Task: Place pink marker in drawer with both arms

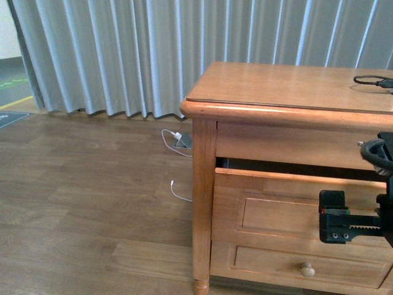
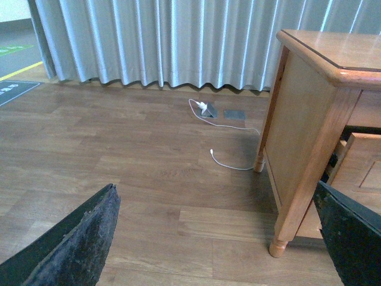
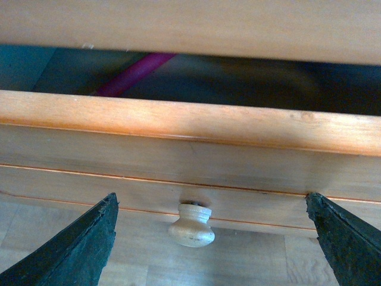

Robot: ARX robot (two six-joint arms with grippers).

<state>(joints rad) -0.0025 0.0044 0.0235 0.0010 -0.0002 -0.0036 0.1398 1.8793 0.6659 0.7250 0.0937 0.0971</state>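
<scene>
A: Two arms, both grippers spread wide, empty. Marker (image 3: 134,74)?
B: Inside the part-open drawer (image 3: 190,125), lying slantwise, probably. Right gripper (image 3: 211,238) faces the knob (image 3: 191,225); it's nearer for closing.

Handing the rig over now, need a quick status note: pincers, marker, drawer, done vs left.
Right pincer: open, empty, facing the drawer front with the knob between its fingers, not touching.
Left pincer: open, empty, out over the floor beside the cabinet.
Drawer partly open. A pink shaft, likely the pink marker, lies inside.
Done: marker appears placed.
Left: probably push the drawer shut, retract the arms.
</scene>
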